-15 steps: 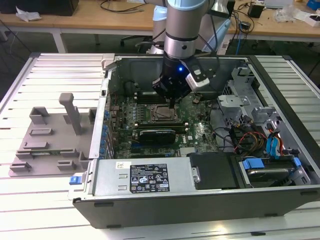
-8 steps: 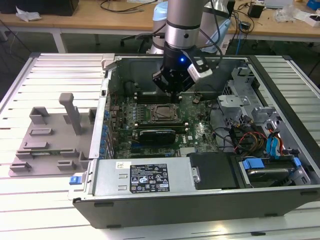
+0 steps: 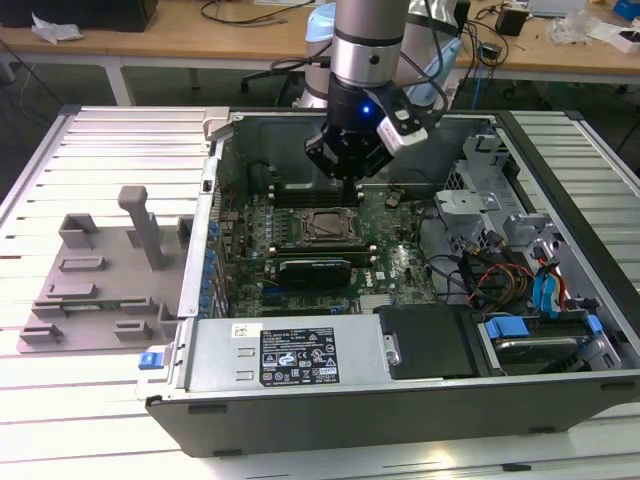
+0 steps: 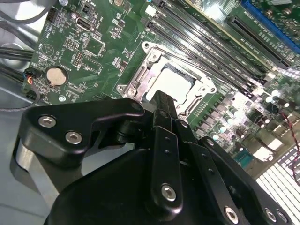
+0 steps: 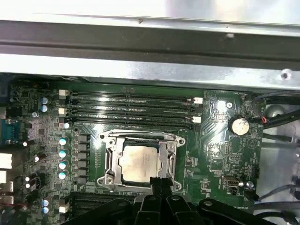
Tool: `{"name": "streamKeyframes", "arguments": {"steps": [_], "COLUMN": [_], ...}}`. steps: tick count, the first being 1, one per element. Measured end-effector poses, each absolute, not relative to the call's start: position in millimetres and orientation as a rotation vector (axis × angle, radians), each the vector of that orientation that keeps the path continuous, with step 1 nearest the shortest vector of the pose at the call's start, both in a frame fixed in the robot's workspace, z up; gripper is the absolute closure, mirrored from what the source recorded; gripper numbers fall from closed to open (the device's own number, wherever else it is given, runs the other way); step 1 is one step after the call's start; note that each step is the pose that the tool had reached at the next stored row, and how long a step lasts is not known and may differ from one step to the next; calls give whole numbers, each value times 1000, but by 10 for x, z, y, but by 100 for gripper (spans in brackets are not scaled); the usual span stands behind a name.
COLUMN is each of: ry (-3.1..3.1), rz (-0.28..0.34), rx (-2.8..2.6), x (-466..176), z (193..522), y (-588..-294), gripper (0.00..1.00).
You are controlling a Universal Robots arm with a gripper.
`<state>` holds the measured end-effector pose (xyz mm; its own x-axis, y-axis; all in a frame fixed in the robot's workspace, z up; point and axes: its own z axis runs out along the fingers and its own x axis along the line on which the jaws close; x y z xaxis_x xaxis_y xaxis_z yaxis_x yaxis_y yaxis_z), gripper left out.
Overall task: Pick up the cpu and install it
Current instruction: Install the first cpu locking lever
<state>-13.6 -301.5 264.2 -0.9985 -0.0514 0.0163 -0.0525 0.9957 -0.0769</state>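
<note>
Slatted white bench (image 3: 110, 150) carries everything; landmark is the open PC case (image 3: 400, 380); off its side toward the exterior view's left sits a grey plastic tray (image 3: 95, 290) with upright posts, touching nothing else; inside the case lies the green motherboard (image 3: 395, 265), and near its middle the socket (image 3: 325, 227) with its metal frame; cpu (image 5: 140, 164) sits flat inside that socket frame, pale silvery top up, seen in both wrist views (image 4: 176, 79); memory slots (image 5: 131, 105) run just beside the socket, coin cell (image 5: 240, 125) further along the board from it; gripper (image 3: 347, 178) hangs above the socket, toward the case's back wall, not touching the board in the exterior view; fingers (image 4: 164, 105) are pressed together with nothing between them, tips over the socket's edge; drive bay with blue latches (image 3: 545, 290) fills the case end at the exterior view's right.
</note>
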Motion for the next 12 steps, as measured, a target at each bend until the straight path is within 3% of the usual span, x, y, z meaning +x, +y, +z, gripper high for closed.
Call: {"name": "streamKeyframes", "arguments": {"steps": [12], "ry": [-3123], "rz": [131], "rx": [81], "x": [-136], "z": [2891], "y": [-3015], "gripper": [89]}}
